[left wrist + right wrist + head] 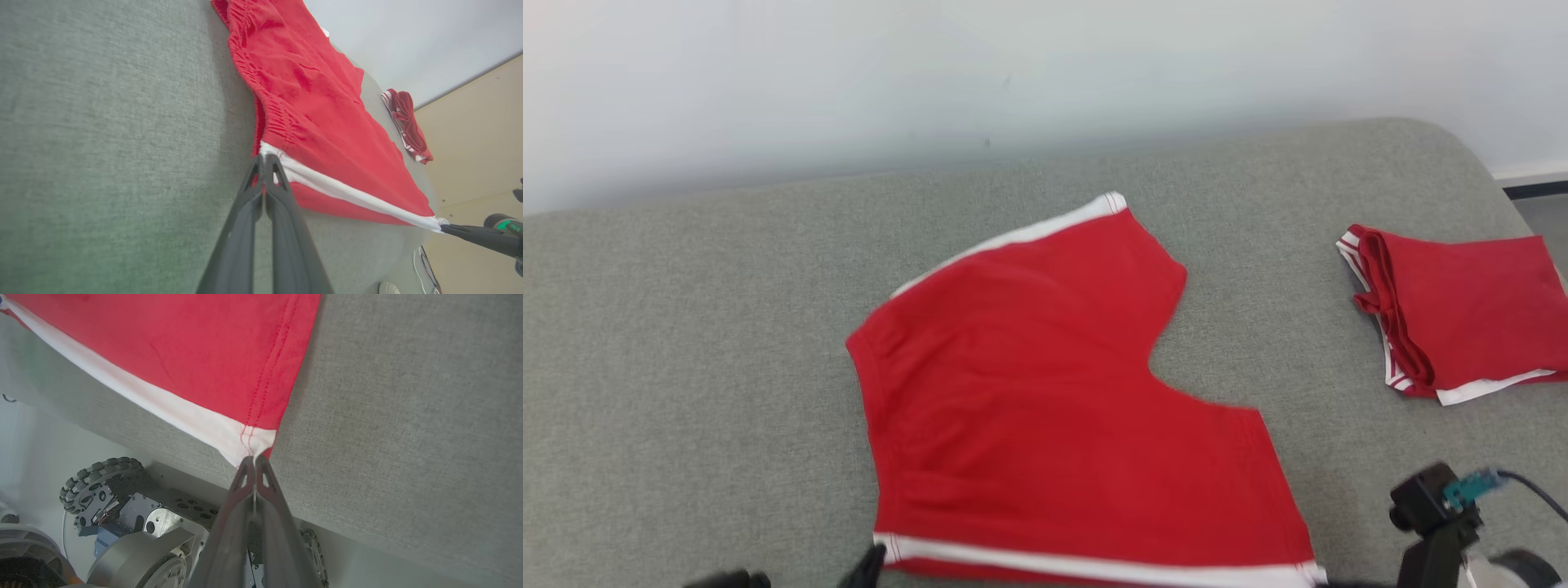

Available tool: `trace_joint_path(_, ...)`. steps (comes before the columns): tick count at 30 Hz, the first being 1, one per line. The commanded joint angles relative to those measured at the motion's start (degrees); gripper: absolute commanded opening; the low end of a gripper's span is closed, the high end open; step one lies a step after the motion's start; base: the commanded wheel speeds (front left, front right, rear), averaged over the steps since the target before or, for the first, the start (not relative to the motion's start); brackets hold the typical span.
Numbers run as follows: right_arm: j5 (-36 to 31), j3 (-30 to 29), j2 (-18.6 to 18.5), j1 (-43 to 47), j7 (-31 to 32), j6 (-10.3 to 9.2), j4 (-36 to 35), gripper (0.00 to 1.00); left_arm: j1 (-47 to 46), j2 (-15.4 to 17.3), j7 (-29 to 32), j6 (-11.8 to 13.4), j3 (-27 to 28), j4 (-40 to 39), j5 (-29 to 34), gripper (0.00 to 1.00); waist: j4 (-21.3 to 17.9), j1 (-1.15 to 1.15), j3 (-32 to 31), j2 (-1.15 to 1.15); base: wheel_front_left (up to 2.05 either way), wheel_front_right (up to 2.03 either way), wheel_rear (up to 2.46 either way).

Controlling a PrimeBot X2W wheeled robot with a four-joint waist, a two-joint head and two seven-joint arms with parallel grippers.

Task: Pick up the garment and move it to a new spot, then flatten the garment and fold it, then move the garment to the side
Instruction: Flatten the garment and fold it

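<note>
garment, near hem cropped, left hand half-hidden

Red white-trimmed shorts on table, near edge held by both grippers.

Bright, even daylight — soft shadows, slight blur, wide-angle edge warping

Seemingly a robotics lab: grey fabric-covered table against a plain white wall, wheeled robot base beside it.
</note>
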Motion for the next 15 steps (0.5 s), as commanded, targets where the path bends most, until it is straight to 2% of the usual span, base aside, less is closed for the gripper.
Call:
trace_joint_path(1, 0.89, -0.87, -0.86, 2.12, 1.48, -0.16, -0.76, 0.00, 1.53, 0.81, 0.48, 0.03, -0.88, -0.15, -0.45, 0.00, 0.22, 0.01, -0.67, 0.01, 0.00, 0.00, 0.00)
trace_joint_path(10, 2.78, -9.52, -1.06, 14.06, 10.64, -0.17, -3.88, 0.00, 8.25, 3.95, 1.55, 0.06, -4.62, -3.84, -2.50, 0.00, 0.89, 0.01, -2.59, 0.01, 0.00, 0.00, 0.00)
trace_joint_path(15, -1.57, -15.73, 1.27, 16.82, 9.91, -0.16, -7.48, 0.00, 8.92, 3.89, 0.85, 0.39, -3.83, -5.47, -1.63, 0.00, 1.82, 0.01, -2.74, 0.01, 0.00, 0.00, 0.00)
